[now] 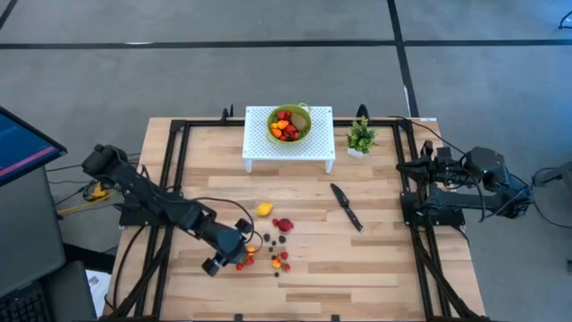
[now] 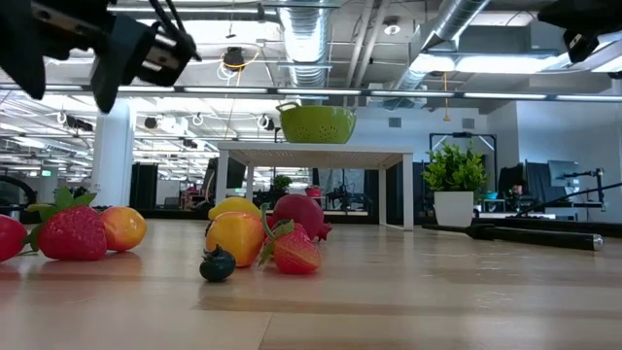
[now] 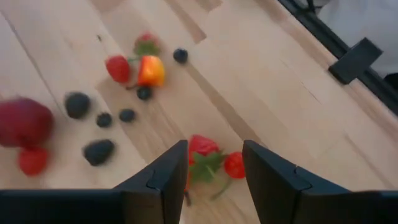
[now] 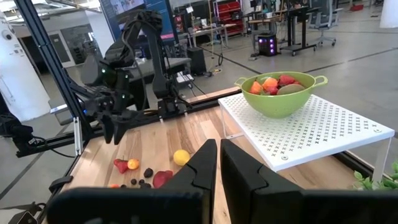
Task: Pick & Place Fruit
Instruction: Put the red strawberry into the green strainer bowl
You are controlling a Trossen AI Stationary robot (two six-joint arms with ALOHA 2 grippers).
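A white perforated stand is sitting at the far middle of the wooden table, carrying a green colander on top. A small potted plant is standing just to the right of the stand, and a black knife is lying nearer, right of centre.

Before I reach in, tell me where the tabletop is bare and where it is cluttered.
Bare wood lies between the white rack and the yellow fruit, and along the near edge right of the black knife. It is crowded around the scattered fruit, where the left gripper hangs open over a strawberry. The right gripper waits shut at the right edge.
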